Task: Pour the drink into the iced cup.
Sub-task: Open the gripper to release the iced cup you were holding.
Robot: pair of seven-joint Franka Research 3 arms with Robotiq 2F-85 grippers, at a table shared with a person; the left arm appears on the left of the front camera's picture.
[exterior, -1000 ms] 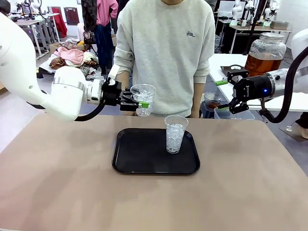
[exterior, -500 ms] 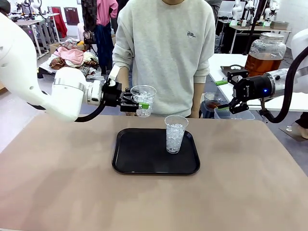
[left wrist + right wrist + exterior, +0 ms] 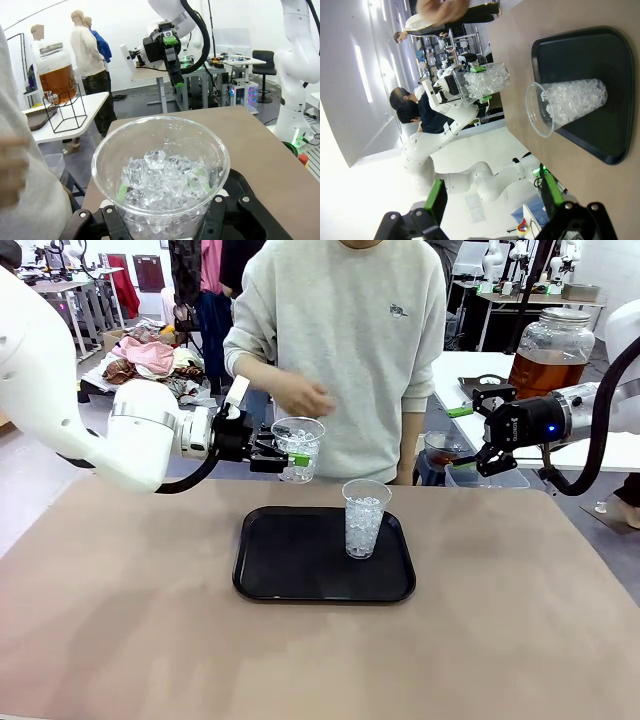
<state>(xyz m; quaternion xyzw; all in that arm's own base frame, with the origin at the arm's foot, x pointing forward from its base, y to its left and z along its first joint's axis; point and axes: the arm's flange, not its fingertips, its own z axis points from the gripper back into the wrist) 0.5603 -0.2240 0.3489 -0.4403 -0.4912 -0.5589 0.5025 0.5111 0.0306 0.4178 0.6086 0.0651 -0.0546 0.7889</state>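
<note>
Pinching a clear, tapered plastic cup of chunky ice, left jaws are closed; right jaws gape empty.

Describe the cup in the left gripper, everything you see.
The held cup is clear plastic, flared toward its rim, partly filled with crushed ice, no liquid. It is upright in the air past the far edge of the black tray, clamped by the left gripper. A person's hand hovers above, apart.
</note>
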